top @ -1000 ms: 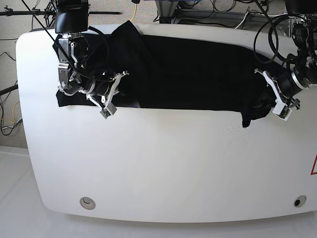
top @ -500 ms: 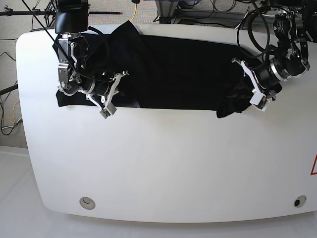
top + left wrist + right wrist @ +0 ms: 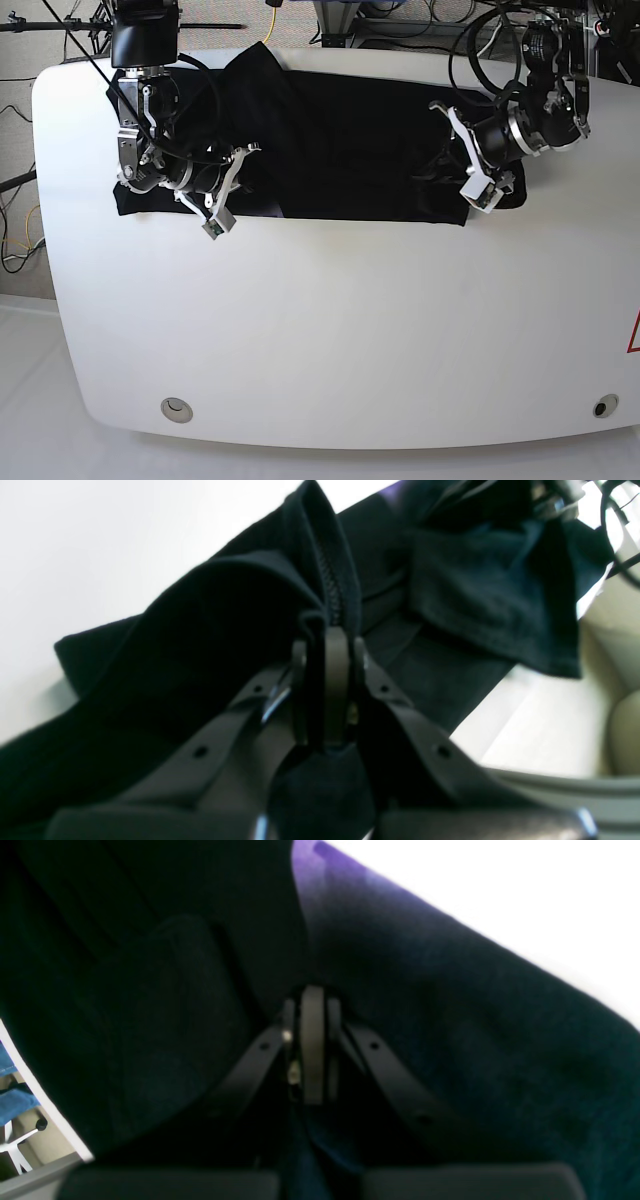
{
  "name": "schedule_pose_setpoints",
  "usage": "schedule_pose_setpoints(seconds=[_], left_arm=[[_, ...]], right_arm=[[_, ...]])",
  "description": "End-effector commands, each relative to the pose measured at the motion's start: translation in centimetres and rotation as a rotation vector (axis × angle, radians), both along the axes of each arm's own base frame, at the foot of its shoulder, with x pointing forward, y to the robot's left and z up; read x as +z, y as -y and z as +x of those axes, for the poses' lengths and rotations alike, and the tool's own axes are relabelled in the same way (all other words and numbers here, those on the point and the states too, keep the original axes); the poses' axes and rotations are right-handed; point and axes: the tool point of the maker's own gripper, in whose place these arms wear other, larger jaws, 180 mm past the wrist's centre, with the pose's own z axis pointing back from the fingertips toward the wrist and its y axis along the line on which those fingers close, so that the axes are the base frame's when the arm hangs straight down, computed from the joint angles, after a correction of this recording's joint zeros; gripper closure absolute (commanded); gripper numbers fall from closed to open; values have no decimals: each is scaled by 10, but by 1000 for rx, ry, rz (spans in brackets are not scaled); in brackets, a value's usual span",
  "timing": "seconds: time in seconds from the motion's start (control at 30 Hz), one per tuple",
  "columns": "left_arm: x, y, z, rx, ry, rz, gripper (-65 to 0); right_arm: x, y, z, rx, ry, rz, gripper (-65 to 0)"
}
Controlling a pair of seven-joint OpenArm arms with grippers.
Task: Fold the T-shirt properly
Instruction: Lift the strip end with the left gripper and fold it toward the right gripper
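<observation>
The left gripper (image 3: pixel 455 165), jaws clamped on the T-shirt (image 3: pixel 350 150), has carried that end inward over the body, so the cloth now lies doubled just beyond its jaws on the table (image 3: pixel 330 330). The right gripper (image 3: pixel 225 185) stays put, jaws pinched on the other end. That looks like one side fold nearly laid.

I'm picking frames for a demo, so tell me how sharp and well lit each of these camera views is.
Base view: sharp and evenly lit, though the T-shirt reads as near-featureless black on the bright table. Left wrist view: table blown out white, left claw soft, fabric weave legible farther away. Right wrist view: dark but fairly sharp, with a purple tint along the cloth edge near the overexposed table; right claw barely distinct.
</observation>
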Motion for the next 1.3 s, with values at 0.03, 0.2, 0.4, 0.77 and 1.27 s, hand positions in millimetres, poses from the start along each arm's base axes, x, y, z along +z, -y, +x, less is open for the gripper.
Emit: schedule_pose_setpoints(seconds=[0.03,0.2,0.4,0.77,1.27], left_arm=[[12,6,7,21,41,-57,0],[8,20,9,32,29,-99,0],[11,39,8,28,25,-166,0],[2,58,1,2,-15,-204,0],[-2,82,-2,-42,-33,-237,0]], right_arm=[[2,6,3,6,5,-30,0],[3,6,3,6,6,-30,0],[0,7,1,3,-4,-37,0],[-2,8,-1,1,-11,-41,0],[-1,7,1,-4,-6,-33,0]])
